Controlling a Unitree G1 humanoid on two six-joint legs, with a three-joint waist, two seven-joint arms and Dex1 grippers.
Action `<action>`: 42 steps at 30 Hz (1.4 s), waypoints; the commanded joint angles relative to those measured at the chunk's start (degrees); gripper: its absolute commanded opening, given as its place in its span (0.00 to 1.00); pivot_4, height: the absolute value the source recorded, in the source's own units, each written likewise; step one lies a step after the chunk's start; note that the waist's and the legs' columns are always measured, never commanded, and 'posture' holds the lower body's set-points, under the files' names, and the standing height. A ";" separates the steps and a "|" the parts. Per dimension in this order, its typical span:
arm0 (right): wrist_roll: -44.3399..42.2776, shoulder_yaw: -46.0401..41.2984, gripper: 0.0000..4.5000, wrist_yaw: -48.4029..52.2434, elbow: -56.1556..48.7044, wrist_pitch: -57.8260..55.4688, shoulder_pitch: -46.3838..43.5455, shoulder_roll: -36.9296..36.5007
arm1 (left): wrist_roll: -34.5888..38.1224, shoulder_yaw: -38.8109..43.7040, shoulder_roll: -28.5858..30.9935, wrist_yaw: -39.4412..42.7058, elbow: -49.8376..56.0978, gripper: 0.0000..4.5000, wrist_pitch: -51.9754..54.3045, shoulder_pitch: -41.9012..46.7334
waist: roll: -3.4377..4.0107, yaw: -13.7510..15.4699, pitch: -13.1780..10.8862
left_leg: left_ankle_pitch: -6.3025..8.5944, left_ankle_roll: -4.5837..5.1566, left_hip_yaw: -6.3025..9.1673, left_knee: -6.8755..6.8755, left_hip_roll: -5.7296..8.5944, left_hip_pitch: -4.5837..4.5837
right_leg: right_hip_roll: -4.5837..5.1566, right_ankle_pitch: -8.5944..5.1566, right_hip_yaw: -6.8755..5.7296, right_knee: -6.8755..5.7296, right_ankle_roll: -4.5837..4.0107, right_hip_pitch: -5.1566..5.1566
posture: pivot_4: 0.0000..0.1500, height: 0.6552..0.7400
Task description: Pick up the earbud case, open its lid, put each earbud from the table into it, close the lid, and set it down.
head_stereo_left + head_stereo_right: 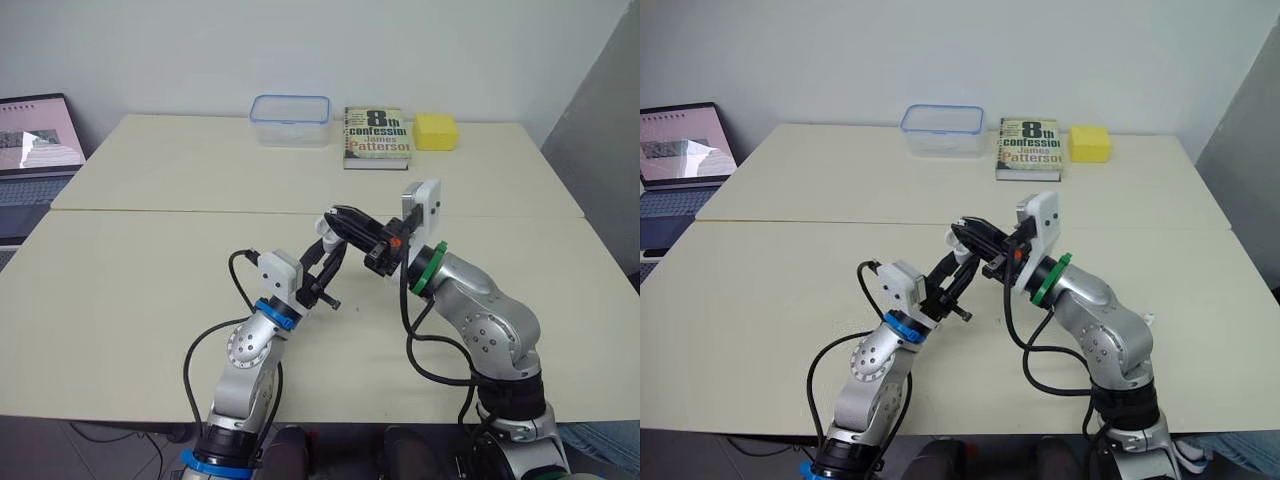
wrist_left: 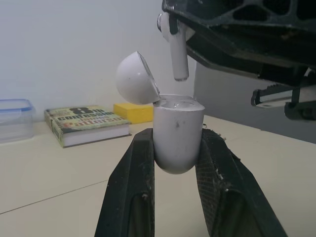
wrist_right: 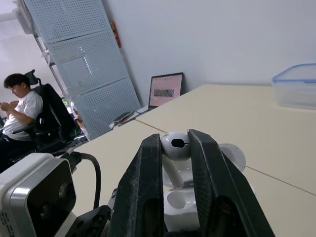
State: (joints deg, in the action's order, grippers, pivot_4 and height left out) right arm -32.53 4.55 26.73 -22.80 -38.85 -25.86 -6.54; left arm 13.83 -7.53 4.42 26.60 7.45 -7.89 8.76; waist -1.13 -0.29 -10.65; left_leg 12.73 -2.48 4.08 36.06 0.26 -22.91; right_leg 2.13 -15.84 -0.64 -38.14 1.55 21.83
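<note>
The white earbud case (image 2: 178, 126), its lid (image 2: 136, 79) flipped open, is clamped upright in the left gripper (image 2: 177, 148) over the table (image 1: 150, 290); the right gripper (image 3: 175, 143) pinches an earbud (image 2: 177, 54) stem-down just above the case's open top, a book (image 1: 377, 137) and yellow sponge (image 1: 436, 131) lying beyond
</note>
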 commanded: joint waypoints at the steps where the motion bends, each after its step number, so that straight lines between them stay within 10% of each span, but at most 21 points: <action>1: 0.45 1.20 0.09 0.16 -1.85 2.27 0.00 0.10 | 0.79 -0.12 -0.47 -0.35 3.32 0.17 -0.10 0.86 | 0.00 0.00 0.00 | 0.00 0.00 0.00 0.00 0.00 0.00 | 0.00 0.00 0.01 0.00 0.00 0.01 | 1.00 1.00; 32: 5.92 6.18 0.09 -0.58 -1.09 7.00 3.43 -0.85 | 0.85 -0.57 -1.23 -1.19 4.26 0.17 0.51 0.80 | 0.00 0.02 0.00 | 0.00 0.00 0.02 -0.01 0.00 0.00 | 0.00 -0.07 0.01 0.02 0.12 0.01 | 1.00 1.00; 37: 6.47 5.76 0.52 -0.06 -3.00 7.62 2.77 -2.94 | 0.74 -0.59 -1.15 -1.01 4.27 0.17 0.27 0.51 | 0.00 0.03 0.00 | 0.00 0.00 0.03 -0.02 0.00 -0.01 | 0.00 -0.09 -0.01 0.02 0.15 0.01 | 1.00 1.00; 42: 3.29 1.83 0.53 0.41 -6.85 5.30 2.07 -6.27 | 0.59 -0.59 -1.22 -0.91 3.96 0.17 -0.06 0.30 | 0.00 0.07 0.00 | 0.00 0.00 0.04 -0.01 0.02 -0.02 | 0.02 -0.15 0.02 0.05 0.25 0.00 | 1.00 1.00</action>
State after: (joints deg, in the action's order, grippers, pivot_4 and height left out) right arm -26.90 9.24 26.37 -25.45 -33.00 -23.05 -11.76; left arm 13.84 -7.96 3.76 25.63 8.74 -6.42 8.81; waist -1.13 -0.22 -10.65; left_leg 12.73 -2.48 4.14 36.06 0.28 -22.92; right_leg 2.15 -15.98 -0.62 -38.09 1.80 21.83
